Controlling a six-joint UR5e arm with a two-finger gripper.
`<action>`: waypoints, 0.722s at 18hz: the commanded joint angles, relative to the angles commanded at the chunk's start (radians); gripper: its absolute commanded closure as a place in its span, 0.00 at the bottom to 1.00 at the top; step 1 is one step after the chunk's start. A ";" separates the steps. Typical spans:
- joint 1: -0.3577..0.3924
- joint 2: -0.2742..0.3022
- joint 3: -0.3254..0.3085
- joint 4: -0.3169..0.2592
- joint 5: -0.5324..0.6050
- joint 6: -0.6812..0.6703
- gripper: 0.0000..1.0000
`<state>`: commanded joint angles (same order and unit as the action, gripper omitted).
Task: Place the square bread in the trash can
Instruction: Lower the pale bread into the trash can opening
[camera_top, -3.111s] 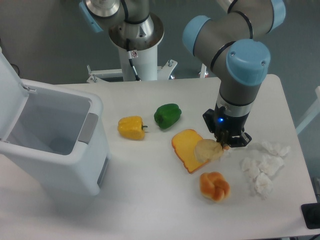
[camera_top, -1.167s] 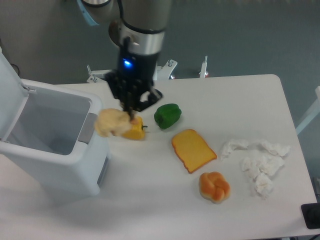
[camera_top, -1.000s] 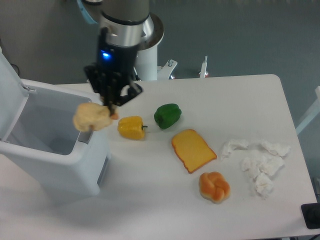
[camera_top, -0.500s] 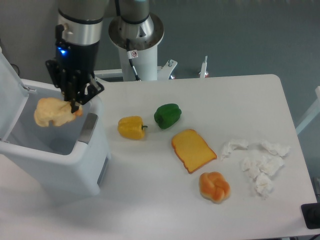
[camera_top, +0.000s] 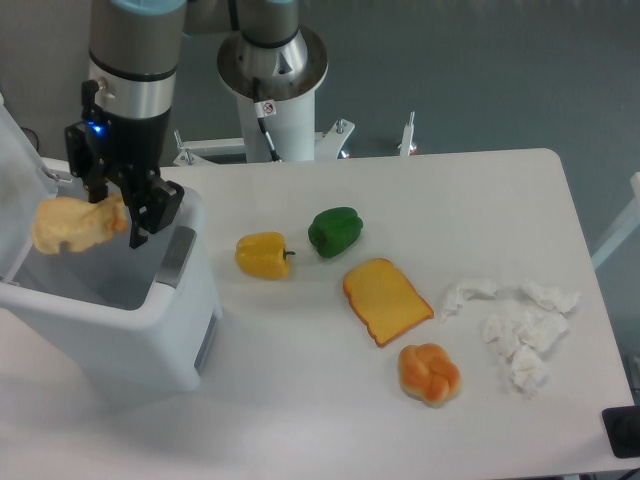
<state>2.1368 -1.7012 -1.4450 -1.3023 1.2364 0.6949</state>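
The square bread (camera_top: 387, 300), a yellow-orange toast slice with a darker crust, lies flat on the white table right of centre. At the left stands the white trash can (camera_top: 110, 340) with its lid (camera_top: 12, 190) hinged open. My gripper (camera_top: 128, 222) hangs over the can's opening, far left of the bread. It is shut on a pale beige lumpy piece (camera_top: 72, 225), which sticks out to the left above the inside of the can.
A yellow pepper (camera_top: 263, 254) and a green pepper (camera_top: 334, 230) lie between the can and the bread. A golden knotted bun (camera_top: 429, 373) sits in front of the bread. Crumpled white paper (camera_top: 520, 325) lies at the right. The robot base (camera_top: 272, 70) stands at the back.
The gripper picked the pale lumpy piece off the bread's edge and carried it left across the table to above the open can. The bread has stayed in place.
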 joint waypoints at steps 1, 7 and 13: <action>0.000 -0.002 0.000 0.003 0.000 0.000 0.00; 0.005 -0.029 0.000 0.067 0.006 -0.005 0.00; 0.026 -0.031 -0.017 0.071 0.006 0.006 0.00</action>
<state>2.1629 -1.7319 -1.4618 -1.2318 1.2425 0.7010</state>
